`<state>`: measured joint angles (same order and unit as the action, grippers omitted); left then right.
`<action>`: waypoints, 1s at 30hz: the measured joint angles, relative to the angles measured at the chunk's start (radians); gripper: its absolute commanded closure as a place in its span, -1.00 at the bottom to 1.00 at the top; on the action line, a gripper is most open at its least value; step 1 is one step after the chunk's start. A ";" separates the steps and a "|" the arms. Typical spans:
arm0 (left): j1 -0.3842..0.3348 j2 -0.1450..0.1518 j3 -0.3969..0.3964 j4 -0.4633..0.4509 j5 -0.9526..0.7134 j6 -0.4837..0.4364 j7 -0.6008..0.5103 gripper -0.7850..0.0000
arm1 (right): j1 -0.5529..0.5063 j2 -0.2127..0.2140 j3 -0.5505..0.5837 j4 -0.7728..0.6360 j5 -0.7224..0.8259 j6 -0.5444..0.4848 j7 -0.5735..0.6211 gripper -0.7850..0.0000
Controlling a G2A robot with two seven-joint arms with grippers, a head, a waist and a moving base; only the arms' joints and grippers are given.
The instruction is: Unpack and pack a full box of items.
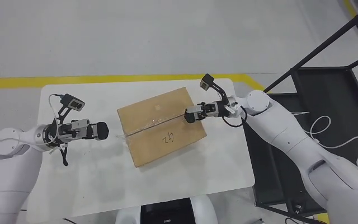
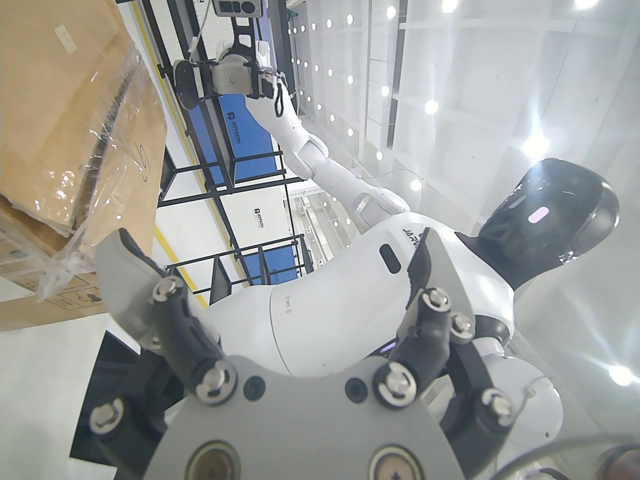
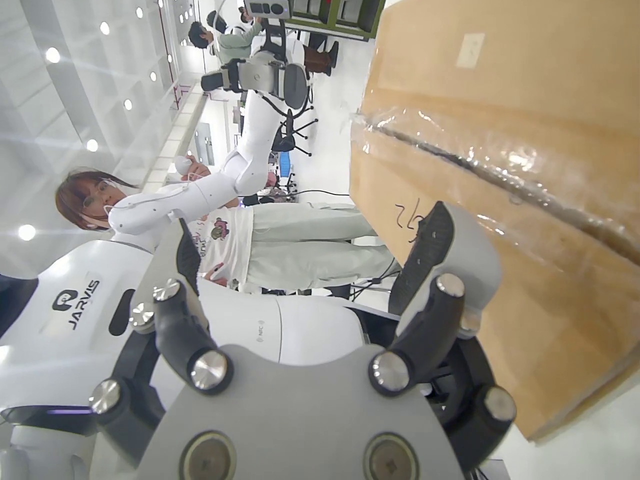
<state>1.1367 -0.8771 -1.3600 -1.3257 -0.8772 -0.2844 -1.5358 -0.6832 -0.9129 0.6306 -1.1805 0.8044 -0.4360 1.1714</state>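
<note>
The white surface (image 1: 84, 185) carries a closed, taped cardboard box (image 1: 159, 126) at its centre. The left fingers (image 2: 125, 262) are spread apart and empty, near one side of the box. The right fingers (image 3: 465, 262) are spread apart and empty at the opposite side.

Box (image 1: 151, 120) top: handwritten marker scrawl (image 1: 167, 136), 2 characters, reading unclear.
Box sticker (image 3: 471, 50): small, pale, nothing legible on it.

The taped cardboard box (image 1: 161, 126) stands in the middle of the desk (image 1: 184, 173) and is the main obstacle. Bare desk separates the box from the left pincer (image 1: 105, 130), spread wide. The right pincer (image 1: 188, 116), also spread, crowds the box's opposite edge. A broad bare strip runs along the box's robot-facing side.
</note>
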 measured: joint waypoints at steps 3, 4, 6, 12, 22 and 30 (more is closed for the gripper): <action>0.000 0.000 0.000 0.000 0.000 0.000 0.000 -1.00 | -0.010 -0.008 0.008 0.013 0.001 0.020 -0.030 -1.00; 0.000 0.000 0.000 0.000 0.000 0.000 0.000 -1.00 | -0.009 -0.012 0.010 0.022 0.001 0.021 -0.038 -1.00; 0.000 0.000 0.000 0.000 0.000 0.000 0.000 -1.00 | -0.003 -0.019 0.010 0.039 -0.019 0.020 -0.047 -1.00; 0.000 0.000 0.000 0.000 0.000 0.000 0.000 -1.00 | 0.012 -0.044 -0.006 0.087 -0.103 0.023 -0.060 -1.00; 0.000 0.000 0.000 0.000 0.000 0.000 0.000 -1.00 | 0.017 -0.094 -0.013 0.116 -0.081 0.026 -0.091 -1.00; 0.000 0.000 0.000 0.000 0.000 0.000 0.000 -1.00 | 0.045 -0.155 -0.064 0.137 -0.109 0.033 -0.076 -1.00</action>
<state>1.1366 -0.8771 -1.3600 -1.3257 -0.8772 -0.2844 -1.5358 -0.6385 -1.0683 0.5663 -1.0440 0.6953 -0.4028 1.0954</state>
